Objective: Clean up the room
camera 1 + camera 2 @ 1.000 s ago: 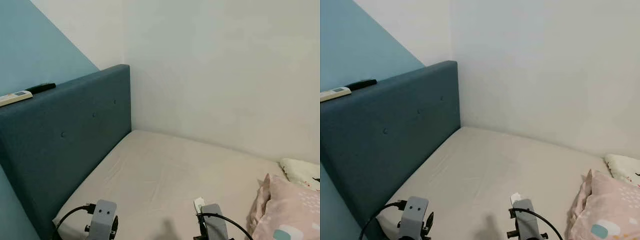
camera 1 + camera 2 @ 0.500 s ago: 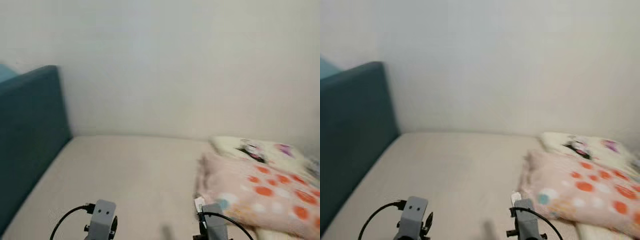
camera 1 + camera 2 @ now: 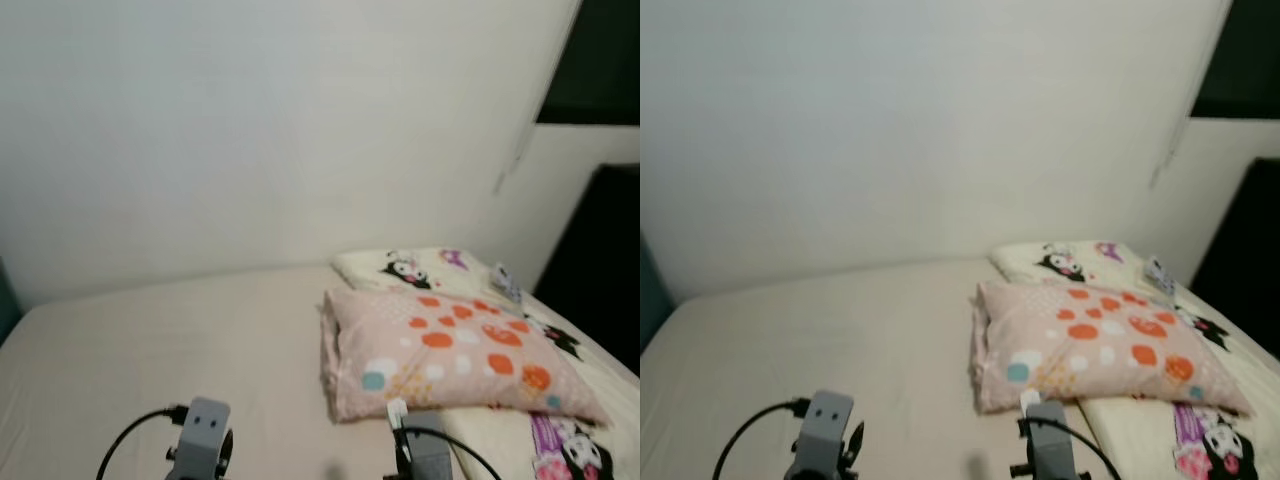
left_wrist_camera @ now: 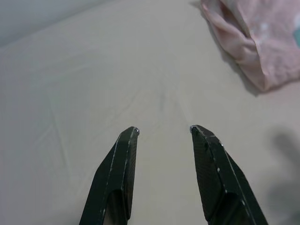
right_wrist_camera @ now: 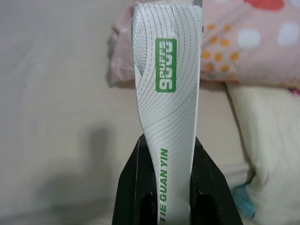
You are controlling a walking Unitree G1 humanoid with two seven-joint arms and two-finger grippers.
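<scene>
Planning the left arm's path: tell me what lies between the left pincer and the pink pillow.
Bare beige sheet between left pincer and pink pillow, per left wrist view.

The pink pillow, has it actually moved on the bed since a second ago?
No. The pink pillow appears further left in the head views, but the wall and bed shifted with it: the camera turned right. It still overlaps the cartoon blanket.

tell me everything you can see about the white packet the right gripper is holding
The white packet is a slim, squashed box of matte card, printed with fine dotted grey curves, a green logo block near its far end and green lettering reading "TIE GUAN YIN" along its lower part. It looks sealed and slightly twisted. The right gripper has its jaws shut on the lower part, so the packet sticks out lengthwise beyond them, held in the air above the beige bed sheet, touching nothing else.
</scene>
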